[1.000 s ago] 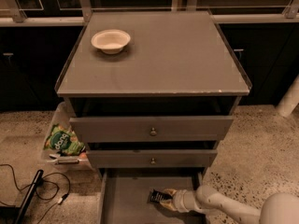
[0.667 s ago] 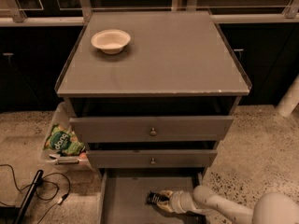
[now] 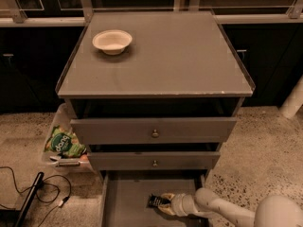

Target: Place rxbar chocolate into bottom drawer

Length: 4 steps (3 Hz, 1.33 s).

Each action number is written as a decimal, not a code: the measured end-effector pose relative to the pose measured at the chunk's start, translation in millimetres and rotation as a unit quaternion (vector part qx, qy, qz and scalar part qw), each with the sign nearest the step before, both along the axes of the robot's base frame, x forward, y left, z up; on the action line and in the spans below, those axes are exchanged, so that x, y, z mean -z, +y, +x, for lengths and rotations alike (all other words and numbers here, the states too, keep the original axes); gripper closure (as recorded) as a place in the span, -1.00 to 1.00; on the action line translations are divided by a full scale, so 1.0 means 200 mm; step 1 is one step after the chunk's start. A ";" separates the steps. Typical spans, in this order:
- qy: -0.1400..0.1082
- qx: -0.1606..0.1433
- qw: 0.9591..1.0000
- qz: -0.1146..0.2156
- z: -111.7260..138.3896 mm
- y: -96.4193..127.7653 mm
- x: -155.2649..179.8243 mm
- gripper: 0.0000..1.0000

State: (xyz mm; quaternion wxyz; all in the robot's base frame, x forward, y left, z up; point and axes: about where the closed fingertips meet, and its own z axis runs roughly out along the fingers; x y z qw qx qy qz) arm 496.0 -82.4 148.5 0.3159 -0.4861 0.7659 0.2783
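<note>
The bottom drawer (image 3: 128,200) is pulled out below the two knobbed drawers, a grey tray with a flat floor. My gripper (image 3: 163,203) reaches in from the lower right over the drawer floor. It is opening around the rxbar chocolate (image 3: 155,201), a small black wrapper with white lettering, which sticks out to the left of the fingertips just above or on the floor. My white arm (image 3: 222,209) runs off to the lower right.
A cream bowl (image 3: 112,41) stands on the cabinet top (image 3: 189,56). A green snack bag (image 3: 63,143) lies in a clear bin left of the cabinet. Black cables (image 3: 33,193) lie on the speckled floor at the lower left.
My gripper with the bar has shifted slightly left inside the drawer. Nothing else has moved.
</note>
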 end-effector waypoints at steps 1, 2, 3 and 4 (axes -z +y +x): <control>0.000 0.000 1.000 0.000 0.00 0.00 0.00 -0.13; 0.000 0.000 1.000 0.000 0.00 0.00 0.00 -0.59; 0.000 0.000 1.000 0.000 0.00 0.00 0.00 -1.00; 0.000 0.000 1.000 0.000 0.00 0.00 0.00 -1.00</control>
